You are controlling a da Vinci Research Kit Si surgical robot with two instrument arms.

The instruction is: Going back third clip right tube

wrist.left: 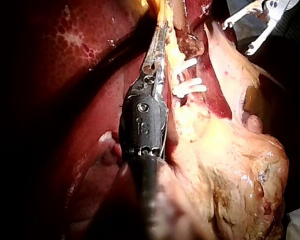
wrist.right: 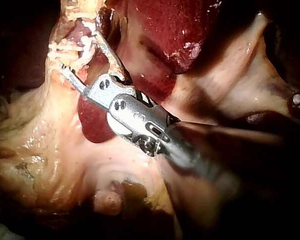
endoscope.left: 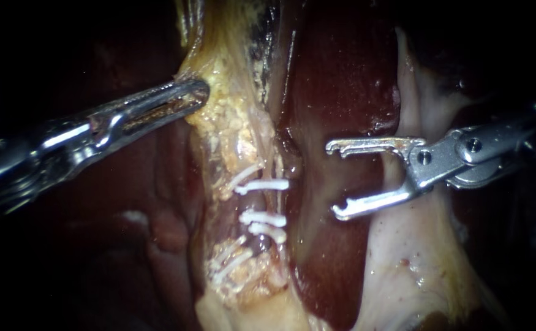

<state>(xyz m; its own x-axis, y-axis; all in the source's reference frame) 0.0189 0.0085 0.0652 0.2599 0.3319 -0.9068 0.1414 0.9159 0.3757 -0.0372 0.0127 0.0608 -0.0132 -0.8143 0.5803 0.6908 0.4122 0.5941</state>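
Right instrument's claw [endoscope.left: 339,181] gapes wide, empty, beside the clips [endoscope.left: 263,216]. Left claw [endoscope.left: 195,98] pinches fatty tissue [endoscope.left: 218,122] above them. Right tube [endoscope.left: 275,202] looks soft, slick, tearable, so I wouldn't grab it.

We have the tissue strand [endoscope.left: 237,122] running top to bottom through the centre of the endoscope view, with the clips [endoscope.left: 263,185] stacked across it from mid-height down. Our left instrument [endoscope.left: 197,97] clamps the strand's left edge, above the clips. The liver [endoscope.left: 341,79] lies right of the strand. Our right instrument [endoscope.left: 335,180] sits in front of the liver, right of the clips and apart from them, jaws spread, with pale tissue [endoscope.left: 415,263] behind and below it.
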